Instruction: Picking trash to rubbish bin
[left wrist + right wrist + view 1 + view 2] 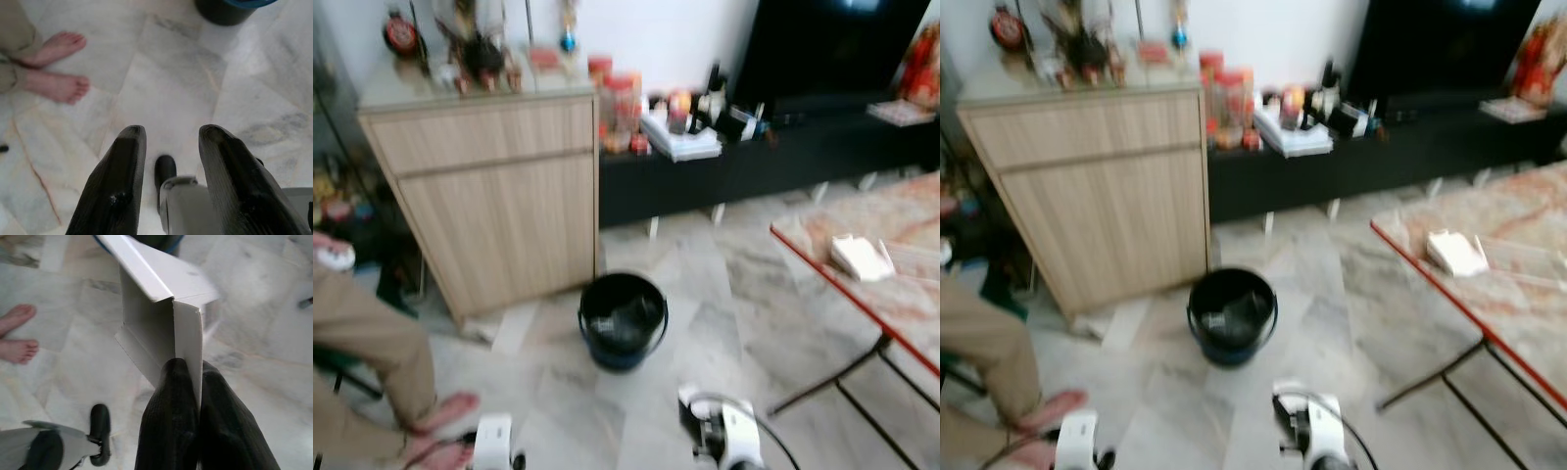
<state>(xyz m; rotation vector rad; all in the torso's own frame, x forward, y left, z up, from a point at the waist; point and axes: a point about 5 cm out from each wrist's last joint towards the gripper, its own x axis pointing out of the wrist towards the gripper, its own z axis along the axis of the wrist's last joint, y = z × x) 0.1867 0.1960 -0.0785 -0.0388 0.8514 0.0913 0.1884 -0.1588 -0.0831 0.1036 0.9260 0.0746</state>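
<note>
One piece of trash, a folded white cardboard box [161, 308], is pinched by one thin side between the two black fingers [168, 416] of the right claw [188, 382], clenched on its lower edge so the open flaps stick out ahead. The left claw [168, 147] hangs over bare marble floor [161, 88] with its fingers spread and nothing between them.

The dark rubbish bin [623, 319] stands on the floor just ahead of the robot, near the corner of the wooden cabinet [494, 196], already with some scraps inside. A person's bare feet [56, 68] rest on the tiles off to the robot's left, well clear of the bin.

To do this step well, I'd say the robot should close in until the box hangs squarely above the bin's mouth, keep the grip firm while walking since the cardboard is light and wide, and let go only once the flaps are inside the rim. Staying away from the red-edged surface [842, 284] on the right would help too.
</note>
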